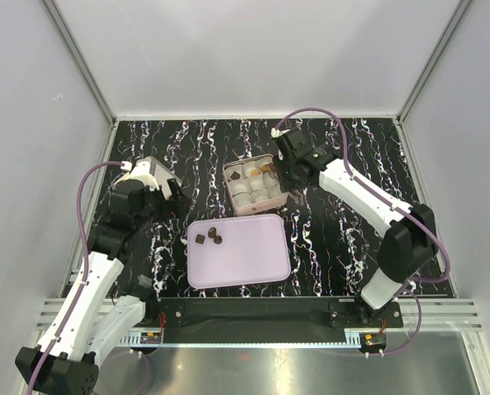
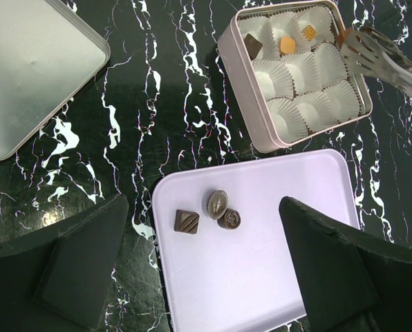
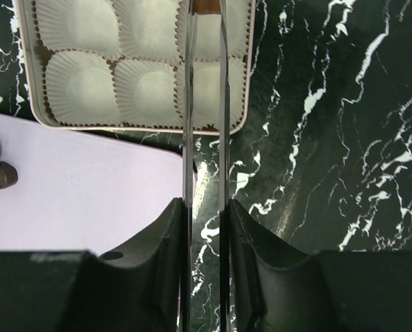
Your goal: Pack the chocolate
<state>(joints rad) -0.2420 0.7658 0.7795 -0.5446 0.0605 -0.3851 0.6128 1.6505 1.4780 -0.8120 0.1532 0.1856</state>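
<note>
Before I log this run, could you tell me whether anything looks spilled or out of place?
Nothing stands out. Three dark pieces lie on the tray, other pieces sit in the tin's paper cups, none on the table, and the lid lies flat apart.

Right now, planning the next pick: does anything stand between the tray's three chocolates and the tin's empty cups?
Nothing visible does. The chocolates lie bare on the tray; the open tin stands beyond it, the right pincer's tongs at one corner.

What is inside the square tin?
White paper cups, one dark chocolate and two orange ones. The tongs hide part of a corner cup.
</note>
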